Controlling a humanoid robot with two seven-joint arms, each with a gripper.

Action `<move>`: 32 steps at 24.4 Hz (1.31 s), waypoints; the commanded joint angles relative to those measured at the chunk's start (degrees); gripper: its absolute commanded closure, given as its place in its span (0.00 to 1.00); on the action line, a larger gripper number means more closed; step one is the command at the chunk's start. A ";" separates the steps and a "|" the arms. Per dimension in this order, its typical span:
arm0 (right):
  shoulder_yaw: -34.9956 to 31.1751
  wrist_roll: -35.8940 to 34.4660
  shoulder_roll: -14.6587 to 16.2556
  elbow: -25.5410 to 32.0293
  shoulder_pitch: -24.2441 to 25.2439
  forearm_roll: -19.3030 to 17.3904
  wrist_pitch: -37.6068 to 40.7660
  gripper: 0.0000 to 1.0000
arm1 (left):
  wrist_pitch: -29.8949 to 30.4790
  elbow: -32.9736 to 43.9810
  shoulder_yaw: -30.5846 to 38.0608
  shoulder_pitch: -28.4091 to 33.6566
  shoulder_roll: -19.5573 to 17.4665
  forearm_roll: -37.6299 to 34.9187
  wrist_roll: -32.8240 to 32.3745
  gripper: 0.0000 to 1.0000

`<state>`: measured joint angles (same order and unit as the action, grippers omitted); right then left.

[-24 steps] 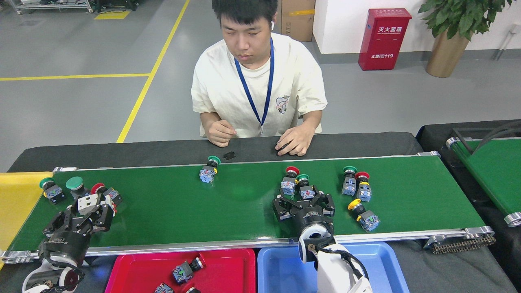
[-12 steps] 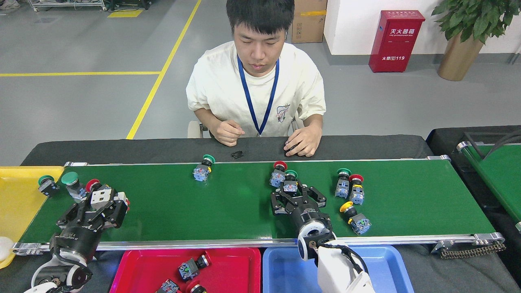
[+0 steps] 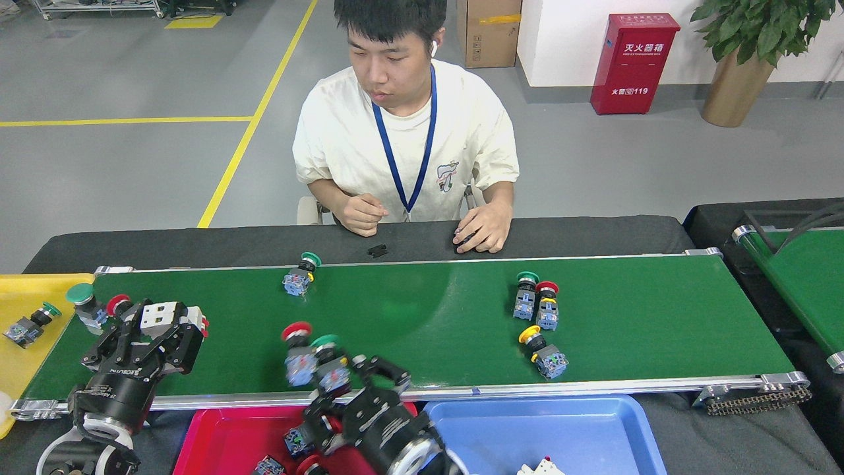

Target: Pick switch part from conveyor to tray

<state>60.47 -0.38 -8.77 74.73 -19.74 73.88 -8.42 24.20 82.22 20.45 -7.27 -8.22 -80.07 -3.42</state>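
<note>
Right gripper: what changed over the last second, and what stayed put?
The right gripper swung left and back toward the red tray, taking the red-capped switch and green-capped switch along; both are blurred, so the grip is unclear. One green switch now lies in the yellow tray. The left gripper rose and shifted a little, holding a white part.

Open belt at centre of conveyor [image 3: 422, 316]; switch cluster [image 3: 537, 305] crowding 3 o'clock, person's hand [image 3: 480, 228] at 12
</note>
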 commanded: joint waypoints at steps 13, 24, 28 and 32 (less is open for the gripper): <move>-29.97 -0.41 6.57 15.80 11.65 -0.14 -0.46 0.02 | 1.12 10.24 -0.68 7.36 -0.48 2.90 0.26 0.99; -64.51 -2.26 9.12 16.15 24.22 -0.76 -0.11 0.02 | 9.46 19.47 -24.23 18.08 4.97 4.49 0.08 0.98; -65.66 -2.08 9.12 16.33 24.48 -0.76 -0.28 0.02 | 9.11 19.47 -30.91 18.08 6.46 4.05 -0.36 0.93; -65.57 -1.73 9.12 16.50 24.48 -0.76 0.07 0.02 | 8.06 19.38 -36.27 18.08 9.89 0.27 -0.53 0.66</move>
<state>-4.91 -2.37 0.05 90.38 5.04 73.22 -8.78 32.93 100.83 -14.77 11.21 0.65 -79.02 -4.11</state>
